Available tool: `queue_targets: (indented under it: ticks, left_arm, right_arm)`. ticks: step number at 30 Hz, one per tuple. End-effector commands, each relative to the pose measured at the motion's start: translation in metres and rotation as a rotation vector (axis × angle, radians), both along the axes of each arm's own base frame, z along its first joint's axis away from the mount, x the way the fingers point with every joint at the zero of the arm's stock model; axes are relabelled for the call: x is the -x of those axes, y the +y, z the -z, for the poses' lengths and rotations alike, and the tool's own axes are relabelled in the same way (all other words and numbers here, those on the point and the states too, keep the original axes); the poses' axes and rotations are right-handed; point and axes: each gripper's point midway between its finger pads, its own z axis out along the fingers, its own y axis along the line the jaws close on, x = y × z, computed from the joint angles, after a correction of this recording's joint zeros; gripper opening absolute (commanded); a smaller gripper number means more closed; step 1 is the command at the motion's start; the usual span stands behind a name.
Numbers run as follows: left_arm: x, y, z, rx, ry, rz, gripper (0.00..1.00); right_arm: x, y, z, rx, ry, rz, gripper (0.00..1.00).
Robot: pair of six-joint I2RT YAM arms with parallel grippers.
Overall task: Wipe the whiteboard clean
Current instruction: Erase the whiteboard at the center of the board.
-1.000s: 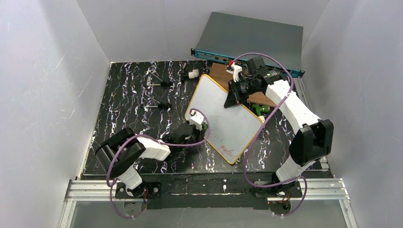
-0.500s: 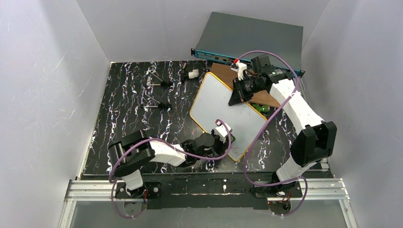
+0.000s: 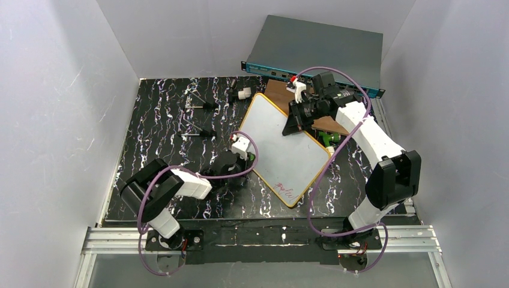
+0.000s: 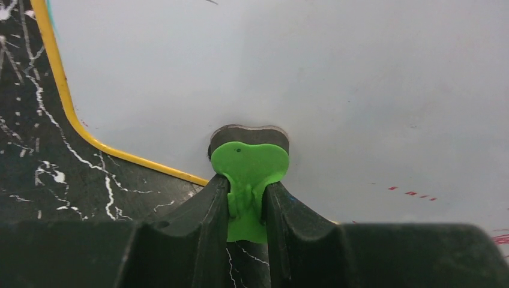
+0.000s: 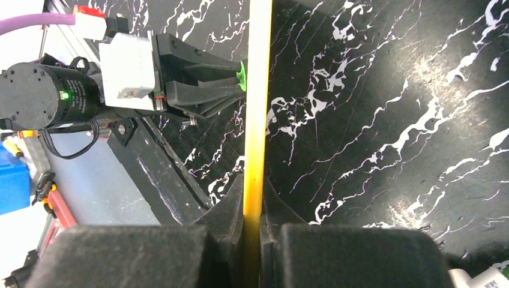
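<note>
The whiteboard (image 3: 282, 150) lies slanted on the black marbled table, white with a thin yellow frame (image 4: 60, 90). Red writing (image 3: 282, 189) shows near its front corner, and a few red marks (image 4: 411, 193) appear in the left wrist view. My left gripper (image 3: 247, 157) is shut on a green eraser (image 4: 249, 162), whose dark pad rests on the board just inside its left edge. My right gripper (image 3: 294, 123) is shut on the board's far right edge, the yellow frame (image 5: 257, 120) pinched between its fingers (image 5: 231, 204). The right wrist view also shows the left gripper (image 5: 198, 84) across the board.
A brown wooden board (image 3: 277, 90) lies under the whiteboard's far corner. Behind it sits a grey rack unit (image 3: 318, 51). Two black-handled tools (image 3: 201, 105) (image 3: 201, 133) and a small white part (image 3: 243, 94) lie at the back left. A green item (image 3: 327, 139) sits right of the board.
My left gripper swept the eraser down to the board's front part half a second ago, then back up to the left edge. The right gripper and the board shifted slightly and returned.
</note>
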Motion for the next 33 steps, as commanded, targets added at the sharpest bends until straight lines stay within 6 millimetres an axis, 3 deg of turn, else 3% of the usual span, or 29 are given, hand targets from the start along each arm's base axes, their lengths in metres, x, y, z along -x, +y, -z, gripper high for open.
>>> queue_targets:
  ticks: [1, 4, 13, 18, 22, 30, 33]
  left_arm:
    - [0.015, -0.02, 0.005, 0.026, 0.016, 0.134, 0.0]
    - [0.032, -0.046, -0.004, 0.047, -0.005, 0.234, 0.0]
    - [0.119, -0.137, -0.025, 0.11, 0.017, 0.546, 0.0]
    - [0.127, -0.164, -0.045, 0.162, 0.012, 0.599, 0.0]
    - [0.11, -0.15, -0.049, 0.109, -0.025, 0.53, 0.0]
    - [0.014, -0.041, -0.035, 0.085, 0.018, 0.144, 0.0]
    - [0.003, -0.032, -0.026, 0.072, 0.051, 0.136, 0.0]
  right_arm:
    - [0.05, 0.042, -0.016, -0.204, 0.076, -0.258, 0.01]
    - [0.05, 0.044, -0.015, -0.214, 0.092, -0.255, 0.01]
    - [0.049, 0.046, -0.009, -0.223, 0.115, -0.237, 0.01]
    - [0.05, 0.046, -0.008, -0.224, 0.118, -0.238, 0.01]
    - [0.051, 0.044, -0.008, -0.221, 0.106, -0.234, 0.01]
    - [0.052, 0.045, -0.007, -0.226, 0.111, -0.238, 0.01]
    - [0.051, 0.045, -0.007, -0.225, 0.112, -0.237, 0.01]
